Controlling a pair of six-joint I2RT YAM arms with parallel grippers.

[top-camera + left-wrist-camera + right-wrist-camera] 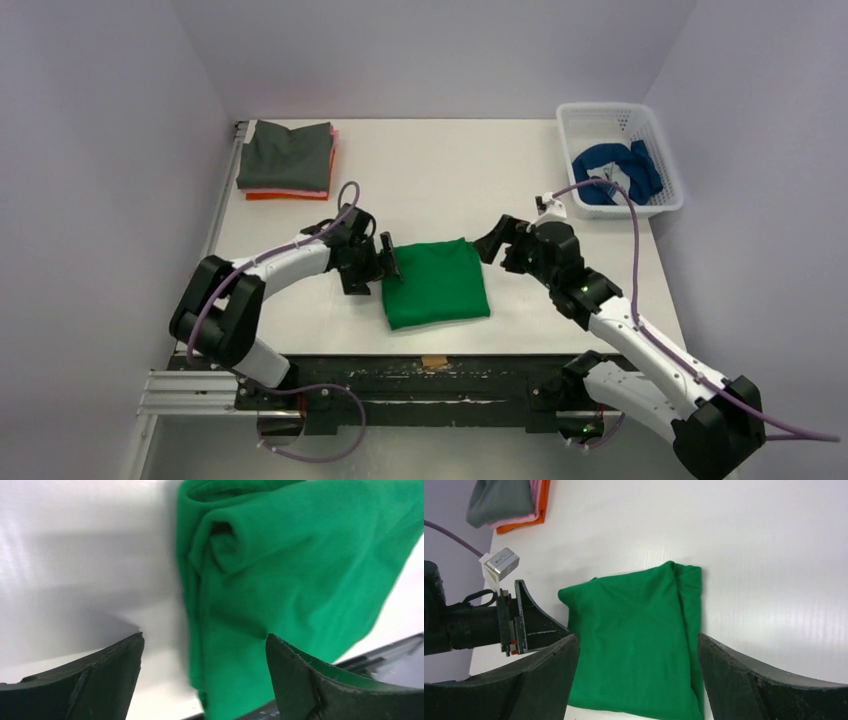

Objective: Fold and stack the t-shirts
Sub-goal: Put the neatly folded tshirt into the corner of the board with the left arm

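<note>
The green t-shirt (435, 283) lay folded into a rough rectangle, flat on the white table (450, 180), near the middle of its front half. The left wrist view showed a bunched, rolled fold along the shirt's left edge; the rest of the upper surface was fairly smooth.

The left gripper (388, 262) was positioned at the shirt's left edge, with its jaws spread apart and holding nothing. The cloth's edge lay in the gap between them. Contact between fingers and cloth could not be confirmed.

The right gripper (488, 243) stood just beside the shirt's far right corner, jaws likewise parted and empty, looking down across the garment.

At the far left corner of the table sat a stack of folded shirts (288, 160): dark grey on top, with a pink one and an orange one showing at the edges beneath. This stack was well apart from the green t-shirt.

At the far right corner stood the white basket (570, 150), holding a crumpled blue shirt (615, 172). Purple cables (345, 195) ran along both arms.
</note>
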